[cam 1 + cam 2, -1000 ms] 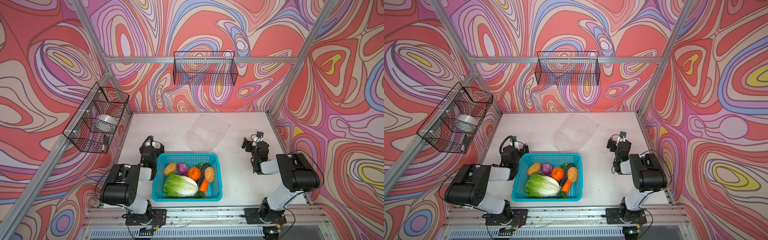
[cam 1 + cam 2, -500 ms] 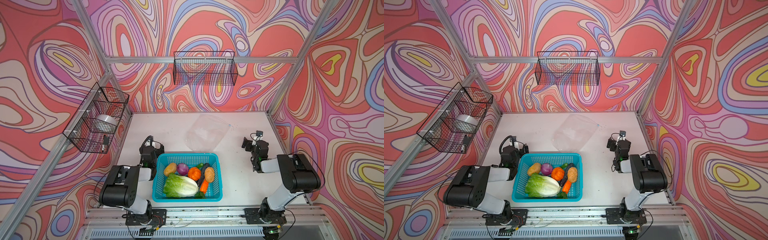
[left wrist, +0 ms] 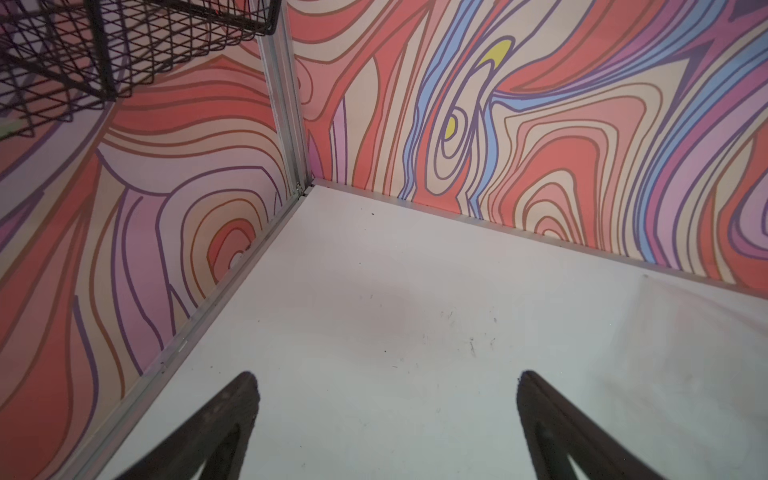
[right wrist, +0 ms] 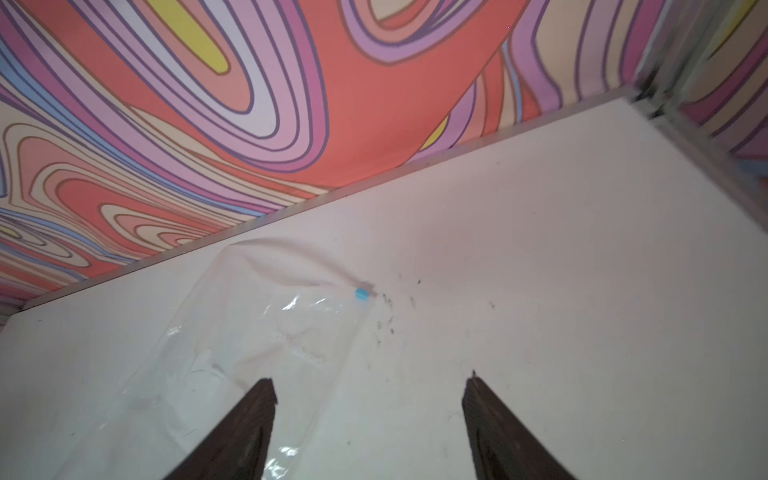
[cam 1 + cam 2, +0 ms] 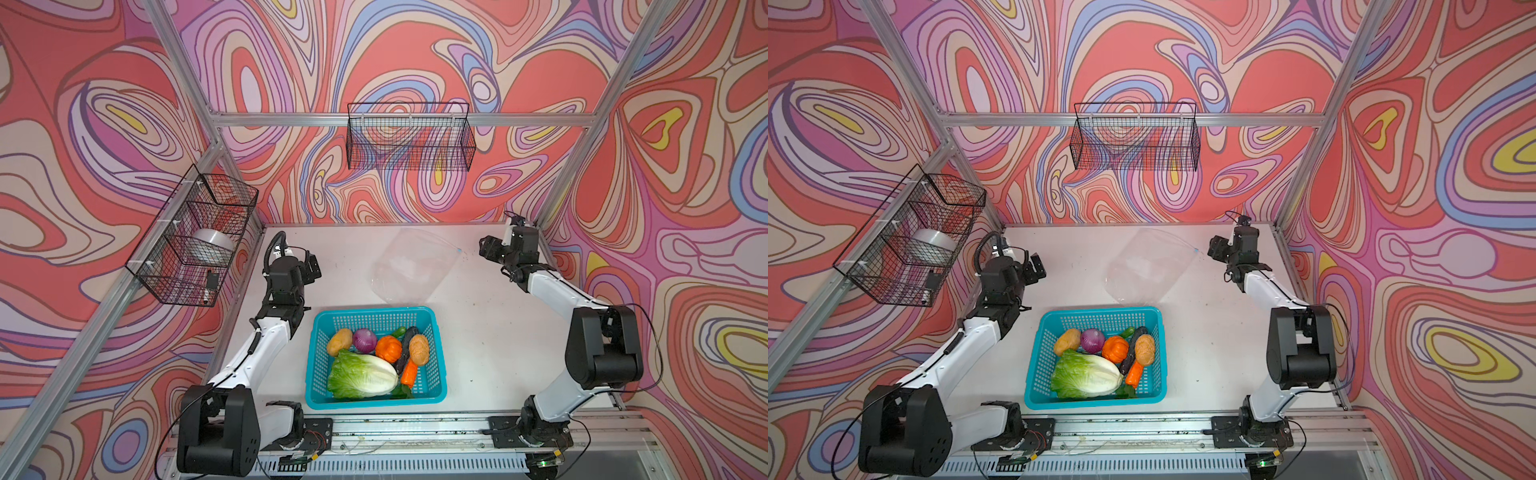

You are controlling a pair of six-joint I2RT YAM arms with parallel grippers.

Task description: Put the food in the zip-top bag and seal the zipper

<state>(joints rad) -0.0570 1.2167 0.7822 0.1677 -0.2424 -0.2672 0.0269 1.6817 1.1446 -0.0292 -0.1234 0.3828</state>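
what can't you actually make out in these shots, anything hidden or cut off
zip-top bag: clear film, too faint in both top views to tell whether its mouth is open
zipper track: blurred in the right wrist view; only the blue slider is plain
small green pieces: mostly hidden by the cucumber and lettuce in both top views
dark object in the side wire basket: behind mesh, too small to identify

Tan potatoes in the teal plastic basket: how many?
2. In a top view, one tan potato left of the purple onion; the other right of the orange pumpkin. More may hide under the green-white lettuce.
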